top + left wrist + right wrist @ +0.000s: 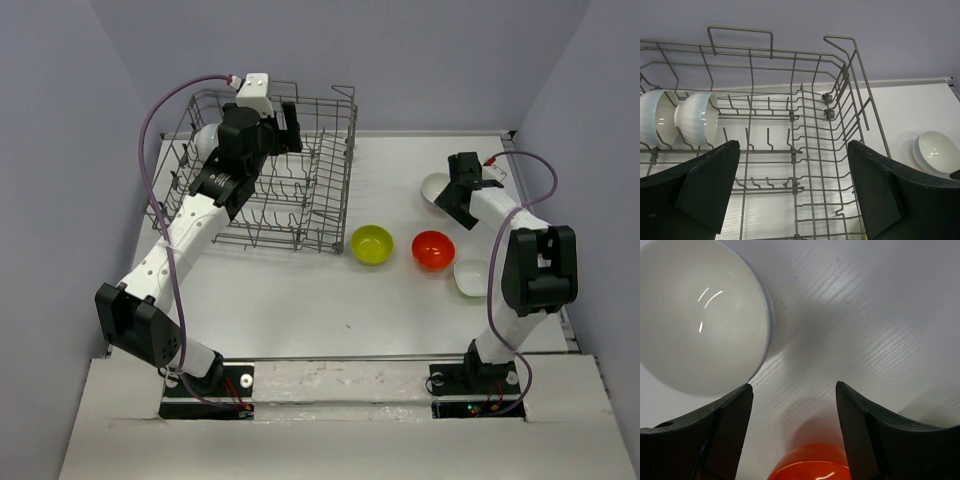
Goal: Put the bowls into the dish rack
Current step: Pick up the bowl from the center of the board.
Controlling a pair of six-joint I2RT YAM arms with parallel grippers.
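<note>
Dish rack (332,178): stood at the far left of the worktop (300,305). From overhead, the left arm (190,225) crossed its near left corner and hid the tines beneath.
Racked bowls (697,120): two white ribbed bowls stood on edge, side by side, among the tines at the rack's left end. The left wrist view cut off the outer one at its edge. Overhead, only a patch of white showed beside the arm.
Left fingers (710,192): spread wide over the rack's interior, holding nothing, with only wire and worktop between them.
Green bowl (371,244): sat upright on the worktop just right of the rack, in full view.
Orange bowl (433,249): sat near the green one but apart from it. The right wrist view caught only its rim, at the bottom edge.
Far white bowl (700,315): sat upright on the worktop. The right arm (535,265) partly covered it from overhead, and the right wrist view clipped it at the frame.
Right fingers (725,432): released and standing apart, with nothing between them. One overlapped the far white bowl's rim; whether they touched could not be told.
Near white bowl (470,277): sat right of the orange bowl, close to the right arm.
</note>
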